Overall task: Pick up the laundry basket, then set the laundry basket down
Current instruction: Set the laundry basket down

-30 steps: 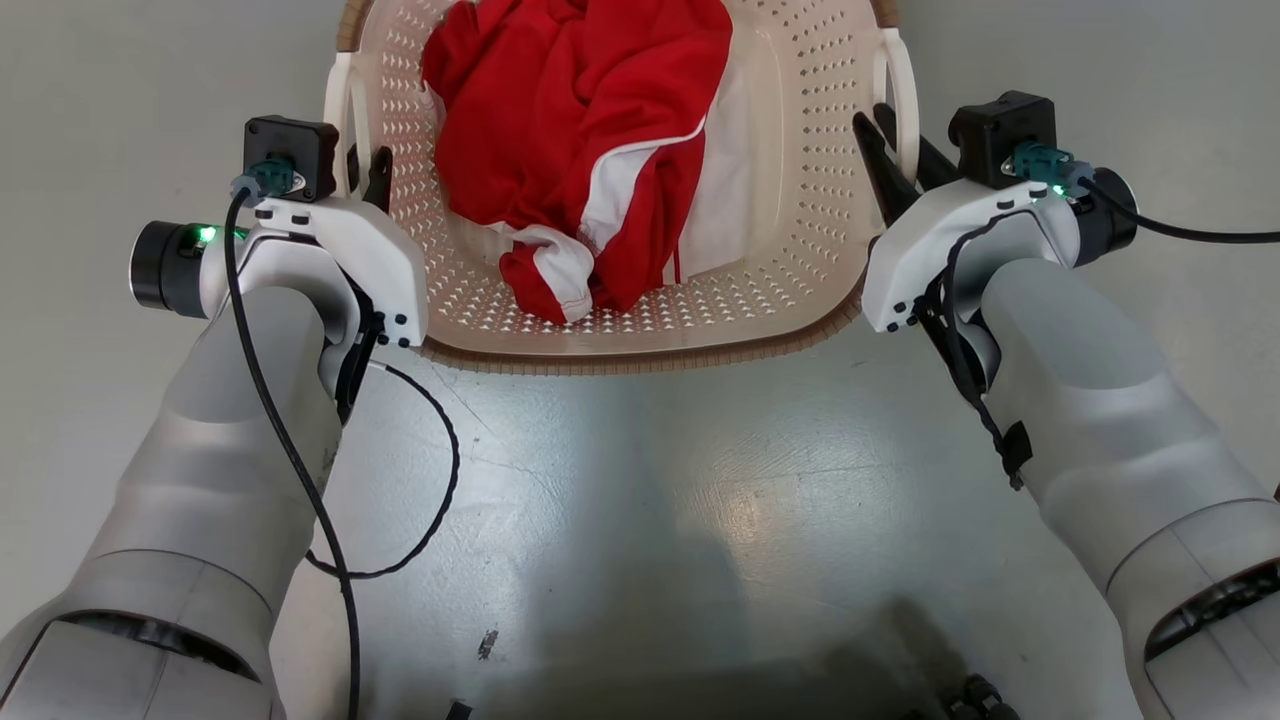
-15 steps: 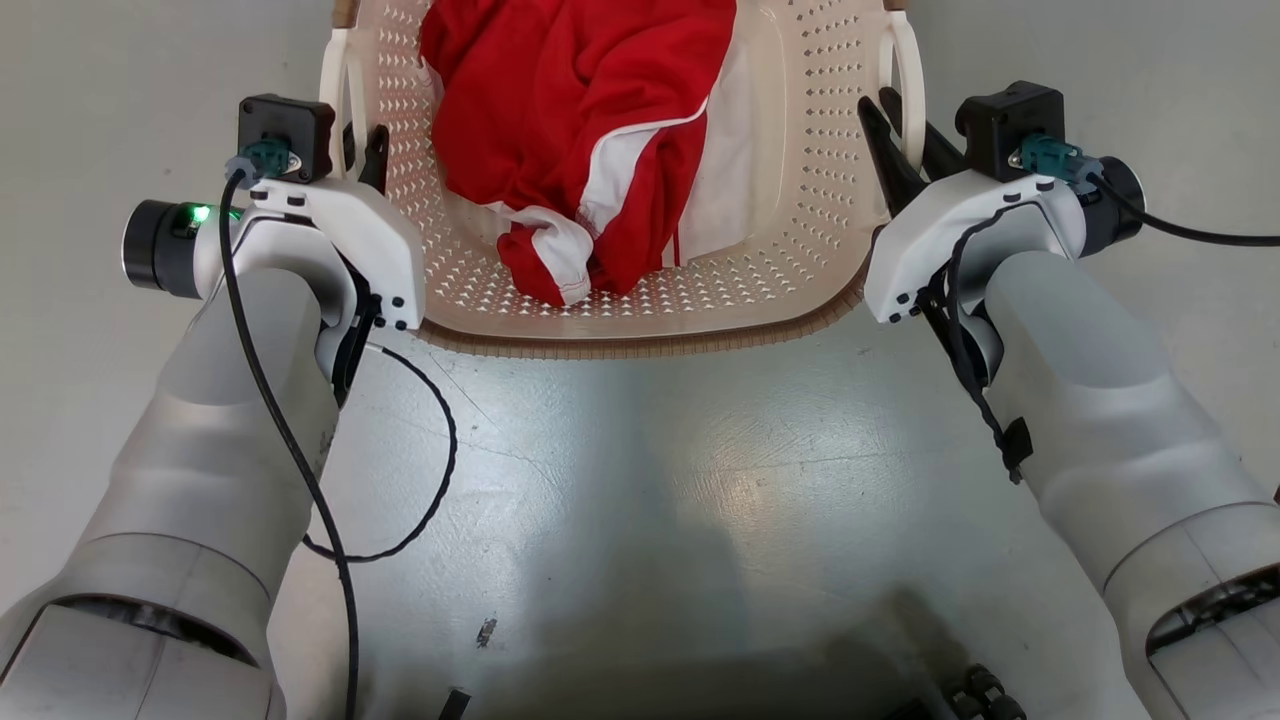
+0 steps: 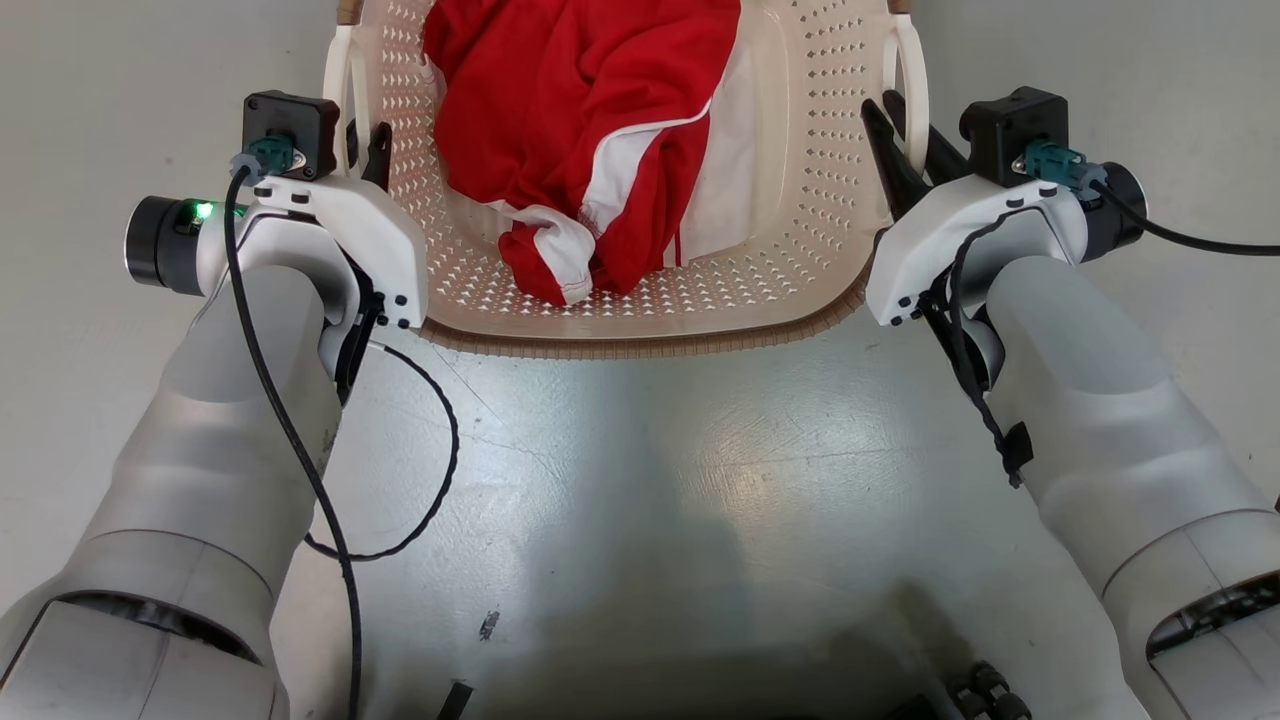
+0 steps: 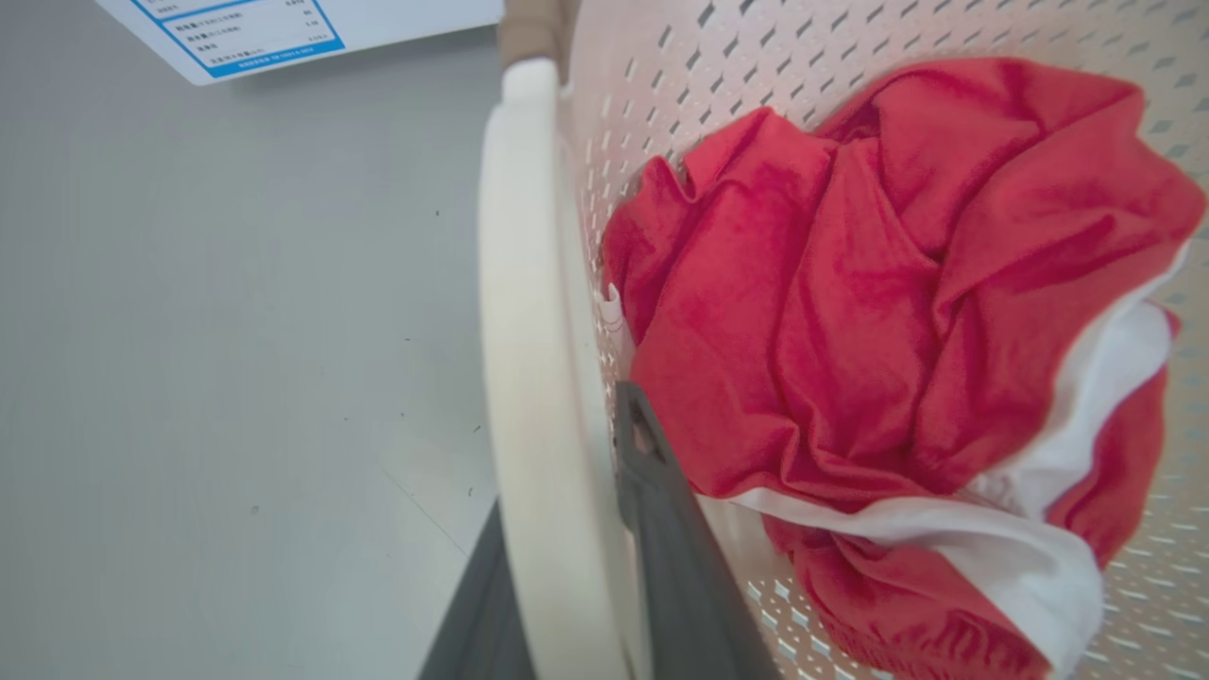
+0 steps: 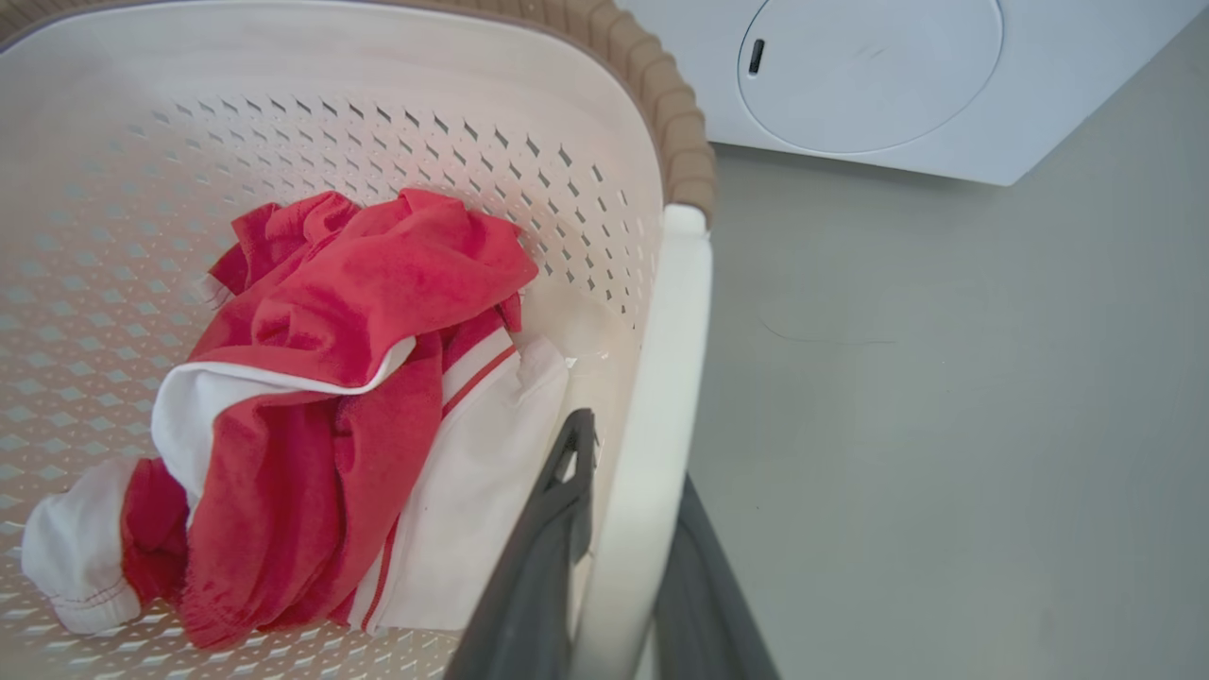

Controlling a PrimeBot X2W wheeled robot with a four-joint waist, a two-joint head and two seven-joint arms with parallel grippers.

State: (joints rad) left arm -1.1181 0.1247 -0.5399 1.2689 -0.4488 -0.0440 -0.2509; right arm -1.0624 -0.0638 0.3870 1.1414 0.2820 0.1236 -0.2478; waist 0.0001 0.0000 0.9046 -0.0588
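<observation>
The laundry basket (image 3: pixel 640 345) sits between both arms, ahead of the robot, on or just over the floor (image 3: pixel 640 500) (which, I cannot tell). The left jaws pinch nearly closed on its left handle (image 4: pixel 529 378), the right jaws on its right handle (image 5: pixel 652 425), one finger inside each loop, one outside, probably so it rides level and keeps the red garment (image 3: pixel 580 120) in.
</observation>
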